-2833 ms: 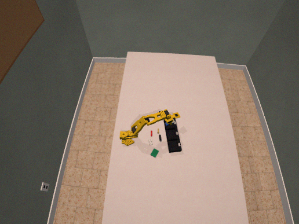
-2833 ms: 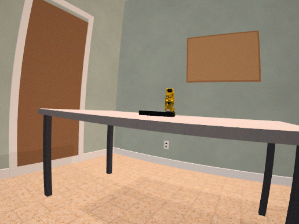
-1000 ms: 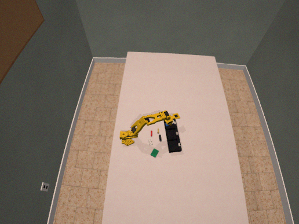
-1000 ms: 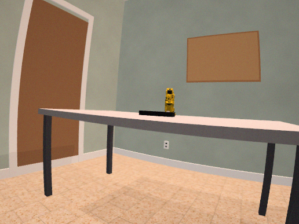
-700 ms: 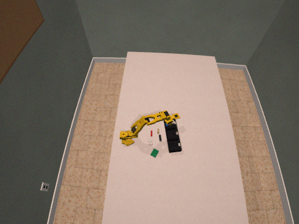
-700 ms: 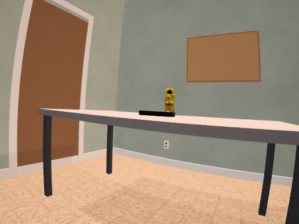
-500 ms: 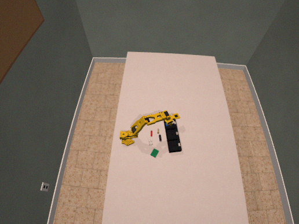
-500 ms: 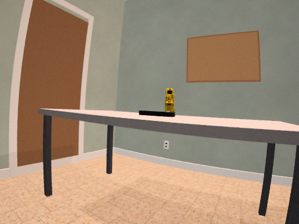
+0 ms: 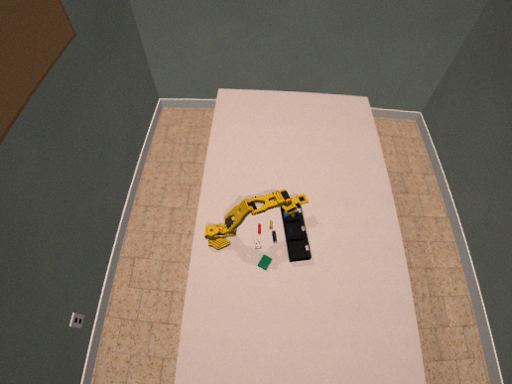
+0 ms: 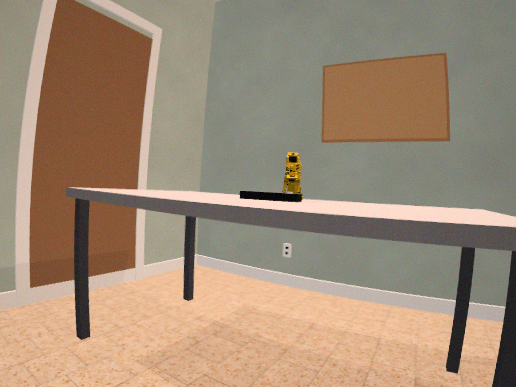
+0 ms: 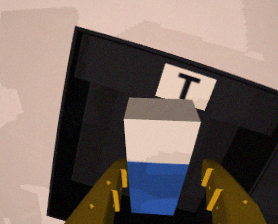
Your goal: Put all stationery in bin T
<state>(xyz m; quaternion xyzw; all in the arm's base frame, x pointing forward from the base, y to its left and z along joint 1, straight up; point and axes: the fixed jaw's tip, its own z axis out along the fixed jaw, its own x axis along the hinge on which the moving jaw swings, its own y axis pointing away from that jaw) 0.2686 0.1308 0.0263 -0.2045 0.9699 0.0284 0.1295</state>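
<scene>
- The gripper [image 11: 162,181] hangs over the bins with its yellow jaws on either side of a block. A dark sliver shows between the block and one jaw, so I judge the jaws just slack and no longer pinching.
- The block looks like an eraser [image 11: 160,137]: white body, blue sleeve at the jaw end, grey far face. It stands lengthwise between the jaws and points down into the bin.
- As a judgement, it is light, slightly springy and grippy, and not fragile, so a drop should do no harm. The best hold is across the flat sides of the sleeve, where the jaws sit now.
- Directly beneath lies the bin marked T [image 11: 95,105], black and shallow, with its white label [image 11: 186,86] beyond the eraser's tip.
- From above, this bin is the far end of a row of black bins [image 9: 299,243] on the pale counter [image 9: 322,147].
- Small things lie beside the row: a red stick [image 9: 259,228], a dark one [image 9: 274,235] and a green square [image 9: 265,262].
</scene>
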